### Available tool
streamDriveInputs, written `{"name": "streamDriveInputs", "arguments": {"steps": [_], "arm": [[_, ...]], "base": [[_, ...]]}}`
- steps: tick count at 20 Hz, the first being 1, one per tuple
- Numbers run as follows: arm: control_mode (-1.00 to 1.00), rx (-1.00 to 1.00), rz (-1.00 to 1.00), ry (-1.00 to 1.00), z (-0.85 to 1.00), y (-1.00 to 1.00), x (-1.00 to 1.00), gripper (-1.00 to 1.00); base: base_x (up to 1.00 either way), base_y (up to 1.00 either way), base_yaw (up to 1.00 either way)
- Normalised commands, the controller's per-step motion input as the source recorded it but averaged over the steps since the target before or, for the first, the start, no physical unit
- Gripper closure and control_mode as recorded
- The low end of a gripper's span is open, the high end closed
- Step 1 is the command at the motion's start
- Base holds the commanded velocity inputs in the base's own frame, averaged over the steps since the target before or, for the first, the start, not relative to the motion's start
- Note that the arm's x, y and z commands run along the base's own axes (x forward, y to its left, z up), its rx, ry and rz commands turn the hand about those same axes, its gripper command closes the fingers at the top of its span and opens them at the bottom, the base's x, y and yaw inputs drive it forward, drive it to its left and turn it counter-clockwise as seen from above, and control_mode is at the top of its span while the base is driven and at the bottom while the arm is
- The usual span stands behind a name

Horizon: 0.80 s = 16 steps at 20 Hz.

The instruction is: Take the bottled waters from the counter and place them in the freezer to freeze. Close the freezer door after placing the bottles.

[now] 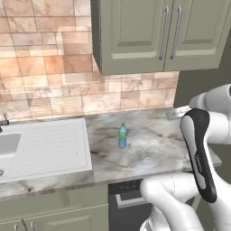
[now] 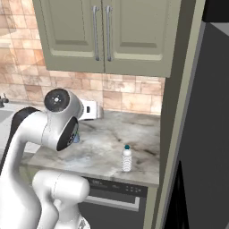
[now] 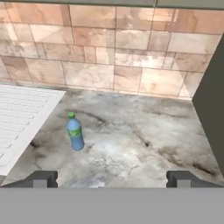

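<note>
The translucent blue bottled water with a green cap stands upright mid-counter, just right of the drainboard; the hand view has it ahead and to the left. The clear ribbed bottle with a dark cap stands upright near the front edge of the counter. My gripper hovers over the counter, open, with nothing between its fingertips, short of the blue bottle and to its right. At the far right rises the tall grey refrigerator; I cannot tell how the freezer door stands.
A white sink and ribbed drainboard take up the counter's left. Green wall cabinets hang above the tiled backsplash. A black-fronted dishwasher sits under the counter. A green side panel bounds the counter on the right.
</note>
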Motion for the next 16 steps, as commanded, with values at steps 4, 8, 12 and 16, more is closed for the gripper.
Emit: {"name": "streamDriveInputs", "arguments": {"steps": [4,8,12,16], "arm": [[-1.0,0.0,0.01,-0.01,0.01,-0.35,-0.04,-1.0],[-1.0,0.01,0.01,0.0,-0.12,-0.31,-0.01,-1.0],[-1.0,0.0,0.0,0.0,0.0,-0.31,0.0,-1.0],[-1.0,0.0,0.01,0.0,0.0,-0.41,0.0,-1.0]], "base": [[0.0,0.0,0.0],[0.0,0.0,0.0],[0.0,0.0,0.0],[0.0,0.0,0.0]]}}
